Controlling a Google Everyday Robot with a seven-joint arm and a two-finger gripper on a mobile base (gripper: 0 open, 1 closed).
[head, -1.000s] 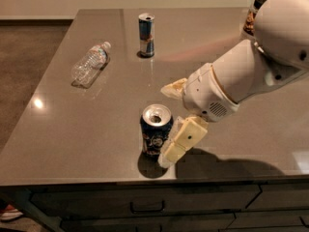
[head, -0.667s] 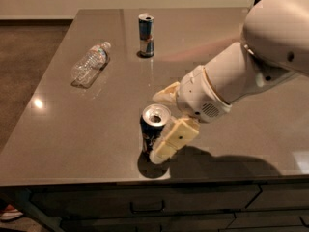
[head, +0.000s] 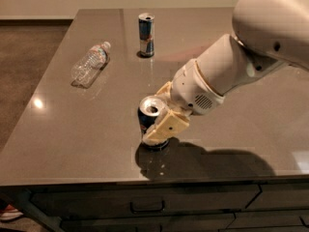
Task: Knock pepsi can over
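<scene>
The pepsi can (head: 147,119), short and dark blue with an open silver top, stands near the front edge of the grey table (head: 72,139). My gripper (head: 155,114) reaches in from the right at the end of the white arm (head: 251,47) and is closing on the can. Its near cream finger (head: 166,127) lies against the can's front right side. The far finger (head: 163,89) shows just behind the can. The can sits between the two fingers, and its lower right side is hidden by the near finger.
A taller slim blue-and-silver can (head: 146,34) stands at the back middle of the table. A clear plastic water bottle (head: 90,64) lies on its side at the back left. The table's front edge and drawers (head: 145,204) are just below the can.
My gripper has moved left onto the pepsi can; the near finger, which was beside it, now overlaps its front. The can has shifted back a little.
</scene>
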